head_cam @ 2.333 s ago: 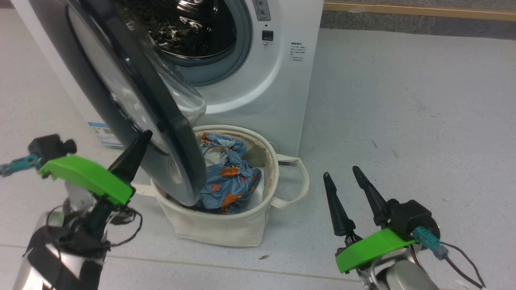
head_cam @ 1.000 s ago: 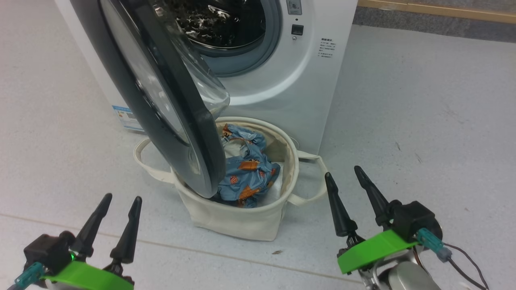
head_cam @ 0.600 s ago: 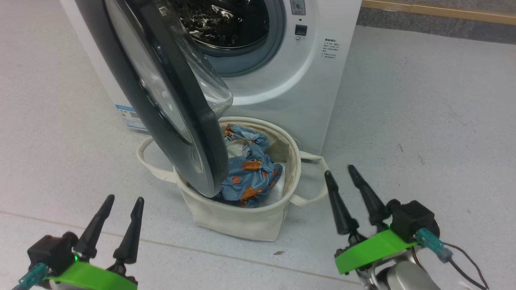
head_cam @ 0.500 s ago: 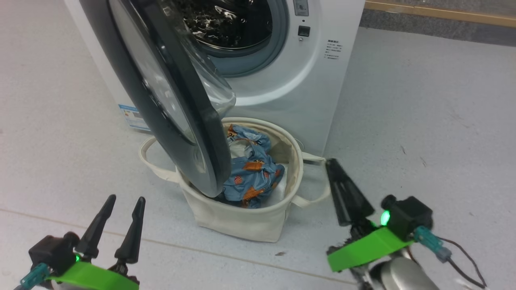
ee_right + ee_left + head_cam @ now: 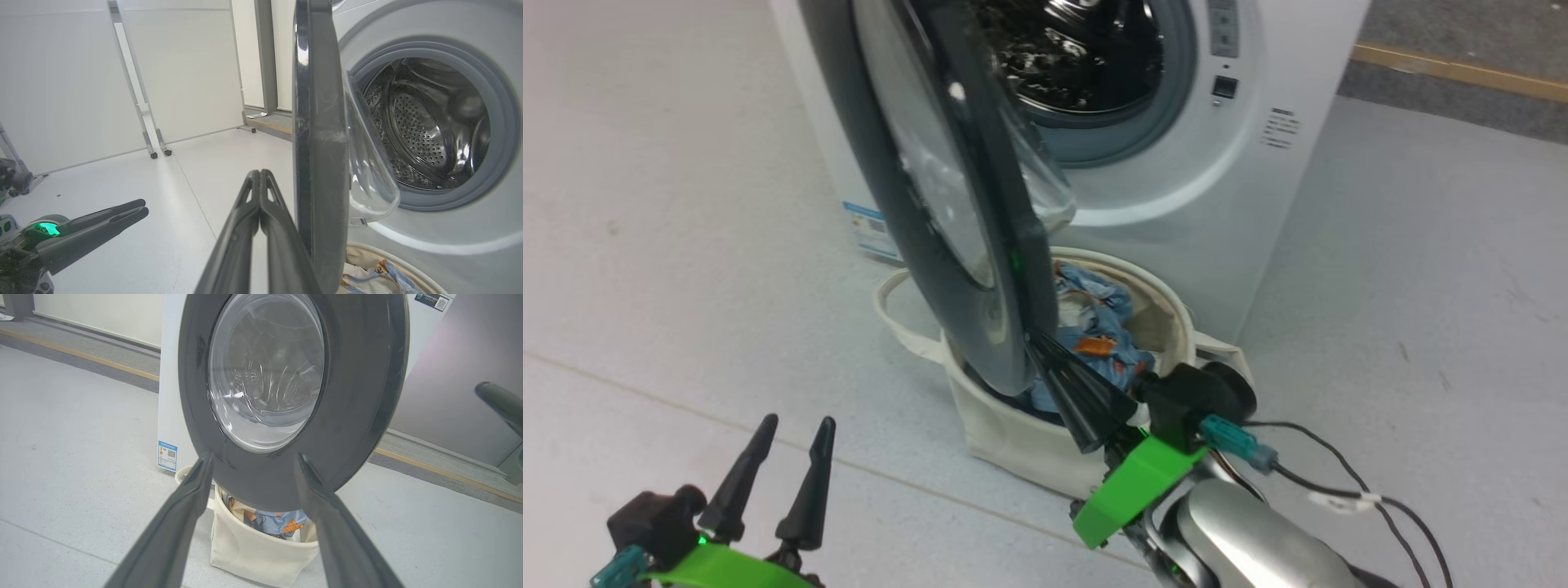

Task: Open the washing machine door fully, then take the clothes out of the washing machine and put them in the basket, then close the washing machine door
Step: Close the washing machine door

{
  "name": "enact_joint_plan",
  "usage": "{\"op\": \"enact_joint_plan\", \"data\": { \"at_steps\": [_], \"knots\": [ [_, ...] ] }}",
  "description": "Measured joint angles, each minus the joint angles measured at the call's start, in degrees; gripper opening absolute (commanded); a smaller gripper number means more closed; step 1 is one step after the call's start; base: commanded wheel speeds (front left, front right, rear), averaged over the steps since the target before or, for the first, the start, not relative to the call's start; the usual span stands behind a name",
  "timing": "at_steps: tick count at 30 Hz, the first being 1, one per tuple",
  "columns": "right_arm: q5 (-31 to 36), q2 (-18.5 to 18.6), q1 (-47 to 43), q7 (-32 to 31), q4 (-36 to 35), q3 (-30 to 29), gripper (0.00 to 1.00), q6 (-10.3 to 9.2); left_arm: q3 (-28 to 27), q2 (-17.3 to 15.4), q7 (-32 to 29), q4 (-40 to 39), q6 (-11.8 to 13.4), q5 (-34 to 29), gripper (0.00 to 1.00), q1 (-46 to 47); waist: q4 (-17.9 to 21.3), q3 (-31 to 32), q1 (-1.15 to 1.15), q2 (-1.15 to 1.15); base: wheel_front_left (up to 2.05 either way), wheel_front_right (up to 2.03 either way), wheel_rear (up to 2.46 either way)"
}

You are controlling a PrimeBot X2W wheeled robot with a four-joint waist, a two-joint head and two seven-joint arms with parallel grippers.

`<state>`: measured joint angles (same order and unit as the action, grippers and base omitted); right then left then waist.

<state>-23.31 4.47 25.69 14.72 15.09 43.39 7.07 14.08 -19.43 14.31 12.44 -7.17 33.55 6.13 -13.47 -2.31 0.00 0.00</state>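
- The pale grey floor (image 5: 645, 245) spreads all round the work.
- The washing machine (image 5: 1176, 188) stands on it, white, and its steel drum (image 5: 425, 134) shows through the round opening.
- The door (image 5: 882, 188) is swung partway out from the machine. The right wrist view shows it edge-on, with the glass bowl bulging toward the drum. Its lower rim hangs over the basket.
- The basket (image 5: 1005, 433) sits on the floor just in front of the machine, below the opening, with a loop handle out at each side.
- The clothes (image 5: 1107, 327), blue with orange figures, lie bunched inside the basket, partly hidden behind the door's rim.
- The right gripper (image 5: 1033, 339) reaches over the basket with its fingers pressed together and nothing between them. The tips are right by the door's lower edge, on the outer side; I cannot tell whether they touch it.
- The left gripper (image 5: 797, 422) hangs low over the floor, well apart from the door, with its fingers spread and empty, pointing at the door's outer face.
- A small blue sticker (image 5: 870, 233) marks the machine's lower front corner.
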Motion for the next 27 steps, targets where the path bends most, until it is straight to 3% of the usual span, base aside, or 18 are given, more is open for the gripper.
{"op": "enact_joint_plan", "data": {
  "at_steps": [11, 27],
  "knots": [
    [-7.54, -0.32, 5.19, 0.00, 10.49, 1.64, 0.00, 0.00, 2.86, 0.34, -0.01, 1.25, 0.00, 0.93, 1.00, 0.25, -5.70, 0.04, 0.00, 0.00, 0.00, 0.00, 0.00],
    [-12.06, -0.55, 11.58, -0.01, 19.47, 0.88, 0.00, 0.04, 4.78, 0.16, 0.00, 1.55, 0.00, 1.94, 1.00, 2.74, -6.12, -3.37, 0.00, 0.00, 0.00, 0.00, 0.00]
  ]
}}
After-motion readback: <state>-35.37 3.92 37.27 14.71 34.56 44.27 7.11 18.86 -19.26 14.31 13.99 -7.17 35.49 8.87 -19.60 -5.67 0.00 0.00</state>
